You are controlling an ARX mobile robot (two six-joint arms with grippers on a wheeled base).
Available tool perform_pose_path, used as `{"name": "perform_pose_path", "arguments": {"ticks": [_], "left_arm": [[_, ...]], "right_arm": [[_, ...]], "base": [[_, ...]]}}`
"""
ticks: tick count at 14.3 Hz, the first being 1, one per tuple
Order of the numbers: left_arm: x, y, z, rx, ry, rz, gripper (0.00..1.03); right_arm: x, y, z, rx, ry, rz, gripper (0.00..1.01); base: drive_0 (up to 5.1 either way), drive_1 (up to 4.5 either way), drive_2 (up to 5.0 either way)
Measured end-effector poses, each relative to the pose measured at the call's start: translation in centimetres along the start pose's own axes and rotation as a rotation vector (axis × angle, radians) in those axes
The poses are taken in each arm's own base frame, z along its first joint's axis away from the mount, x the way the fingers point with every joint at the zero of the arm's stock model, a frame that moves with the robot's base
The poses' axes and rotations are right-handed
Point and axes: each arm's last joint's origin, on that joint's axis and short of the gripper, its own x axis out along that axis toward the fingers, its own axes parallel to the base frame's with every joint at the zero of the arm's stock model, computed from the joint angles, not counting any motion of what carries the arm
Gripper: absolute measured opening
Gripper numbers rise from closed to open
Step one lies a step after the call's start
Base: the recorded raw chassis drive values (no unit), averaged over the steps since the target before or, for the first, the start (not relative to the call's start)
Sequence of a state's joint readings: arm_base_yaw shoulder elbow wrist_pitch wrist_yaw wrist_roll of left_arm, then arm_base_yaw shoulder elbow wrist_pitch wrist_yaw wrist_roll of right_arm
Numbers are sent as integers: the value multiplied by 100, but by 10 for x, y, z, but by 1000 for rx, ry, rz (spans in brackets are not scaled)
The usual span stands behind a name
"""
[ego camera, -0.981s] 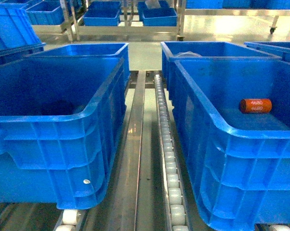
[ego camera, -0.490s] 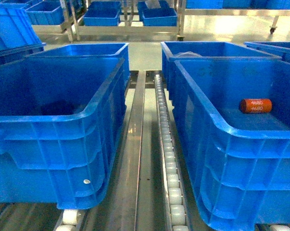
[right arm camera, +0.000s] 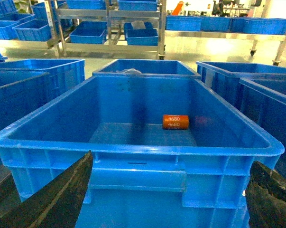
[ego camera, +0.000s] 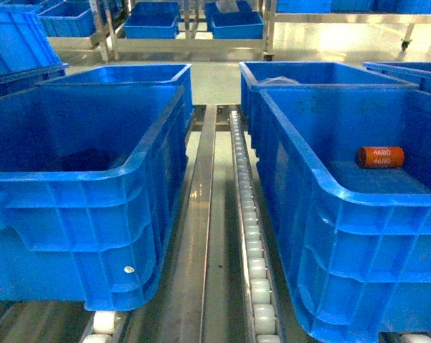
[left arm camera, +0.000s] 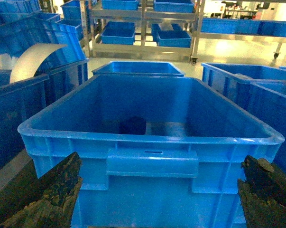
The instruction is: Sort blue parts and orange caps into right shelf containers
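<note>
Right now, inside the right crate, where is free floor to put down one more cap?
Most of the right crate floor is bare: the near half and left side. Only the orange cap lies there, toward the far wall.

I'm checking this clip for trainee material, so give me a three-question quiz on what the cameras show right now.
1. True or false: the orange cap lies on its side inside the right blue crate.
2. What number is printed on that cap?
3. The dark object sits in which crate: A) left blue crate, B) right one, C) a far shelf crate?

Key: 1 true; 2 4680; 3 A.
</note>
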State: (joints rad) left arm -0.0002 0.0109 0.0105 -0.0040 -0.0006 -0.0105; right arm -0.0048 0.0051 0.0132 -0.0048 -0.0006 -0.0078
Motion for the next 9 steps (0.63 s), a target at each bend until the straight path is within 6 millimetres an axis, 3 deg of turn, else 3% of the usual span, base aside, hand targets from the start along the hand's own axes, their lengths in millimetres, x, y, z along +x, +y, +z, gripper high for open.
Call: {"name": "perform_pose_path", "arguments": {"ticks": [9], "left_arm": [[0,0,0,0,0,0,98]], "right_arm": [[0,0,0,0,0,0,98]], "base": [[0,0,0]]}}
